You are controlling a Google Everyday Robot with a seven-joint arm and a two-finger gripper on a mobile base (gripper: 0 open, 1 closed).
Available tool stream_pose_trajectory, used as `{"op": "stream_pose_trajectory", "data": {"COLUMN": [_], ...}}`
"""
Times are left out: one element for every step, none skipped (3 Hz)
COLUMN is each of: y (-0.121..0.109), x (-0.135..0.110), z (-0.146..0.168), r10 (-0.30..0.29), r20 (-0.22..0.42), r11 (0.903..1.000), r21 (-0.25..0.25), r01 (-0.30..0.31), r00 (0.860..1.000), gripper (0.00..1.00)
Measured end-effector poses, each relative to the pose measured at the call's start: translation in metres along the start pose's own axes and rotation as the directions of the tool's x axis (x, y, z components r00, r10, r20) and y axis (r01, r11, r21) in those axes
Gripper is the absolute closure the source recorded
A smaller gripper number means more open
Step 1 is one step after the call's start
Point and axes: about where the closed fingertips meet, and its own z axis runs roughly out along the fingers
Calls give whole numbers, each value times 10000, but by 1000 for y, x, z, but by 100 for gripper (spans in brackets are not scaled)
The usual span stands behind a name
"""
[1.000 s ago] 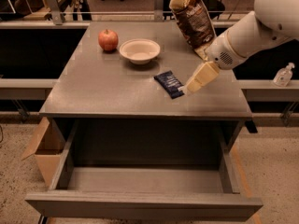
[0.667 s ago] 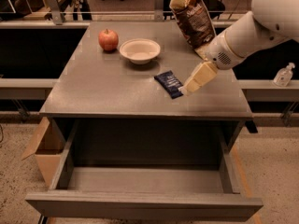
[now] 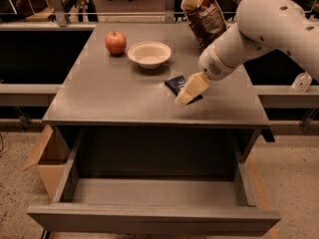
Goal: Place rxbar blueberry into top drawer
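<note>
The rxbar blueberry (image 3: 175,84), a small flat dark navy bar, lies on the grey table top right of the middle, partly covered by my gripper. My gripper (image 3: 183,99), with cream-coloured fingers on the white arm reaching in from the upper right, is across the bar's middle. The top drawer (image 3: 149,218) is pulled wide open below the table's front edge, and its inside shows nothing in it.
A red apple (image 3: 115,43) and a white bowl (image 3: 149,54) stand at the back of the table (image 3: 99,103). A brown chip bag (image 3: 203,15) stands upright at the back right. A cardboard box (image 3: 42,166) sits on the floor at the left.
My gripper has moved left and a little down, from beside the bar's right end to over the bar, now covering part of it. The bar has not moved.
</note>
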Motion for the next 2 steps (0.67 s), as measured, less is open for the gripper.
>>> {"op": "stream_pose_trajectory", "data": {"y": [7, 9], "x": [-6, -7], "z": [17, 29], "r10": [153, 504], "r20": [-128, -293], "r11": [9998, 9985], "r21": [-146, -207], "r01": [-155, -511], "r00": [9998, 9983], "gripper": [0, 0]}}
